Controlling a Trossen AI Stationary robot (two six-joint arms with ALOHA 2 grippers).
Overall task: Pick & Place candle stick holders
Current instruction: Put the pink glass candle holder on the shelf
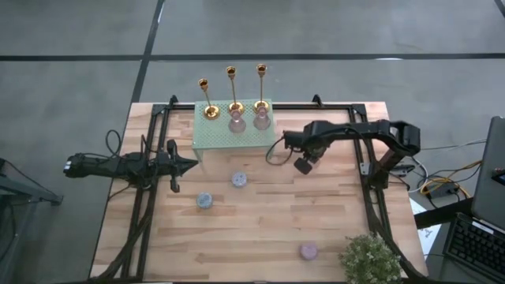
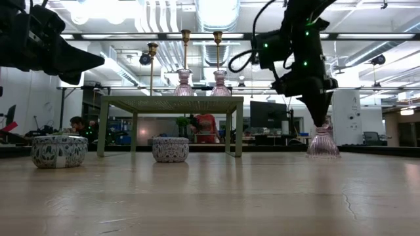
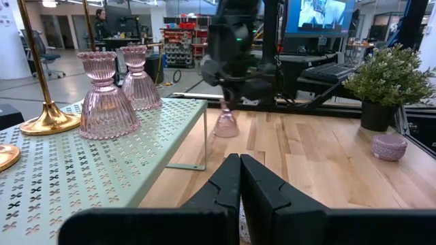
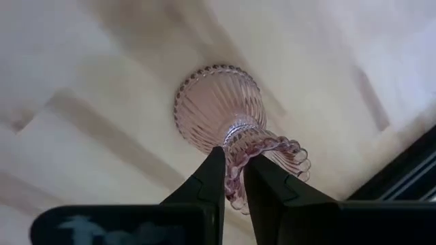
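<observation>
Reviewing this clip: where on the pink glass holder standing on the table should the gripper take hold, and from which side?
The narrow neck under its flared top, from above: the pink glass holder stands upright on a wide ribbed base, and the right gripper already pinches its top that way.

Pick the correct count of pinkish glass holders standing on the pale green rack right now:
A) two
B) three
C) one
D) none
A: two pinkish glass holders stand on the green rack, while the third glass holder is on the table top with the right gripper at its neck.
</observation>
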